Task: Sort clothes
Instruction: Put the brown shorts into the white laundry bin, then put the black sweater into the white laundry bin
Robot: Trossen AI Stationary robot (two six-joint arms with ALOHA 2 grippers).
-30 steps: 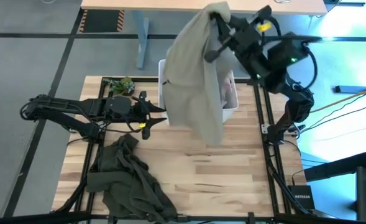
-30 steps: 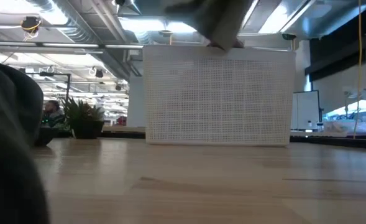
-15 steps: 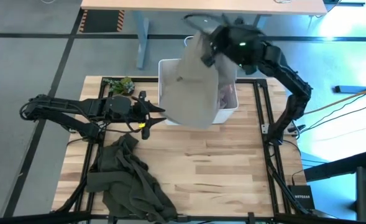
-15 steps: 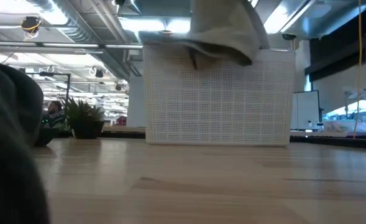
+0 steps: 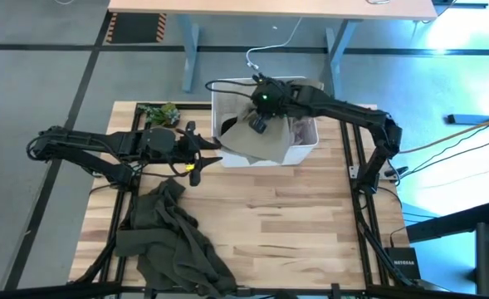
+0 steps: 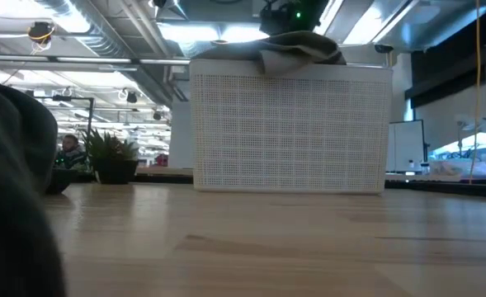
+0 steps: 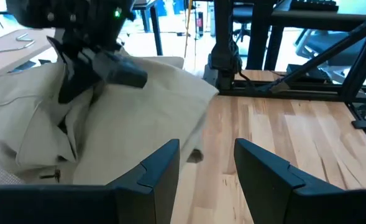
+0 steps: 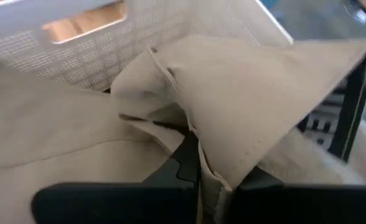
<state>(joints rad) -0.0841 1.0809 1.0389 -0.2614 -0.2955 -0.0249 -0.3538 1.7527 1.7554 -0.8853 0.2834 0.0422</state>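
Wooden table [image 5: 310,224] carried a white bin [image 5: 219,104] at its far edge. Beige garment [image 5: 256,141] was pinched closed by the right gripper [image 5: 256,116] over it; release was judged next. Left gripper [image 5: 196,154] waited, fingers parted, holding nothing.

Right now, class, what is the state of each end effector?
Left end effector: open, empty, beside the white bin.
Right end effector: shut on the beige garment, over the bin.
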